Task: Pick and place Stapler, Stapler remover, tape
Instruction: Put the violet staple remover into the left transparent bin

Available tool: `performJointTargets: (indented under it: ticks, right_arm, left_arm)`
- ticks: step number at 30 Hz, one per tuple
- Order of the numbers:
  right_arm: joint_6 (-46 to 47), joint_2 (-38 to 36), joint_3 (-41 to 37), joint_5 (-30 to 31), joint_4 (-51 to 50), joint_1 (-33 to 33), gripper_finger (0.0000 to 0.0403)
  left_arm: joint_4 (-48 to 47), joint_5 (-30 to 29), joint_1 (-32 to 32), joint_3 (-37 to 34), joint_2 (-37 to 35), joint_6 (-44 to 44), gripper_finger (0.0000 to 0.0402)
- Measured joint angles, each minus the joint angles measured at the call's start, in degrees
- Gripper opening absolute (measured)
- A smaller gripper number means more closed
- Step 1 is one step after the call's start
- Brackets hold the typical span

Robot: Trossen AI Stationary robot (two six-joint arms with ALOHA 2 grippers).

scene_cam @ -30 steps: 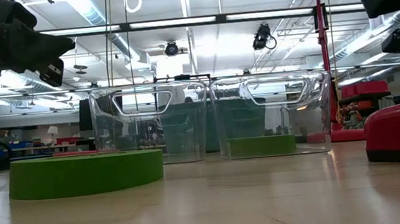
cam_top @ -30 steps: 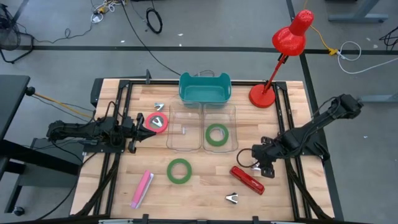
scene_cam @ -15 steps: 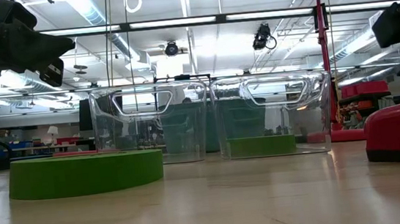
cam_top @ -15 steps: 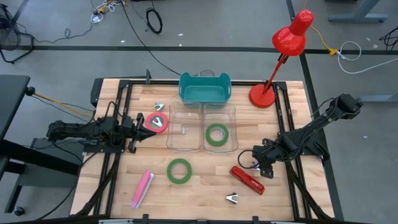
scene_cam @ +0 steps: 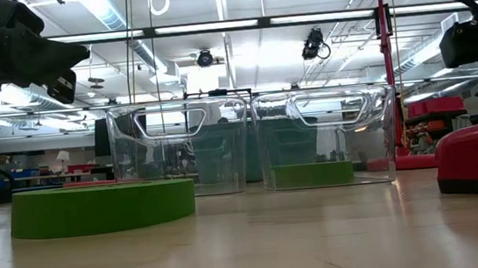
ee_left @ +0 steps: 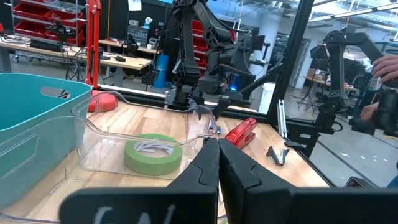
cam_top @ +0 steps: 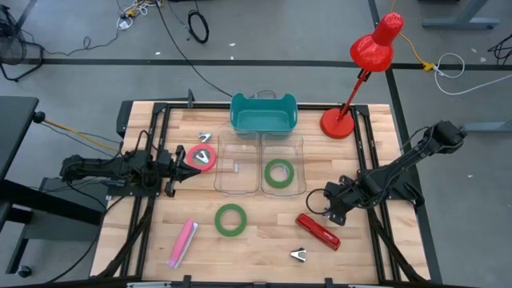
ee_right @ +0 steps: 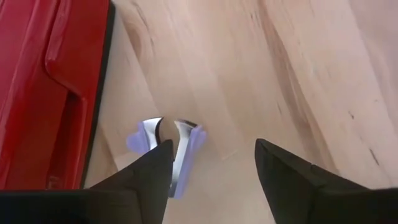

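Red plastic stapler (cam_top: 318,231) lies just beside the right gripper (cam_top: 330,210), which hangs low, fingers spread, empty; left gripper (cam_top: 178,170), clenched, waits beside red-pink tape ring (cam_top: 202,157).

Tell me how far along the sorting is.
Done: one green tape roll lies in the right clear bin. In hand: nothing; the open right gripper hovers by the red stapler. Left: red stapler, pink stapler, green roll, red roll, removers. The left gripper is shut.
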Motion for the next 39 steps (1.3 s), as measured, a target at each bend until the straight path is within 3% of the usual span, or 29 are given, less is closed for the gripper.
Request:
performJointTargets:
  ticks: [15,32,39]
  right_arm:
    - [2.75,2.66,-2.38,-2.43,4.61,-0.02,0.0156]
    - [2.44,2.63,-2.38,-2.72,5.65,-0.02,0.0032]
    - [2.38,2.63,-2.38,-2.67,6.38,-0.02,0.0012]
  left_arm:
    - [0.00,0.00,0.00,0.00,0.00,0.02,0.0003]
    - [0.00,0.01,0.00,0.01,0.01,-0.03,0.0003]
    - [0.00,0.02,0.01,0.00,0.00,0.00,0.0003]
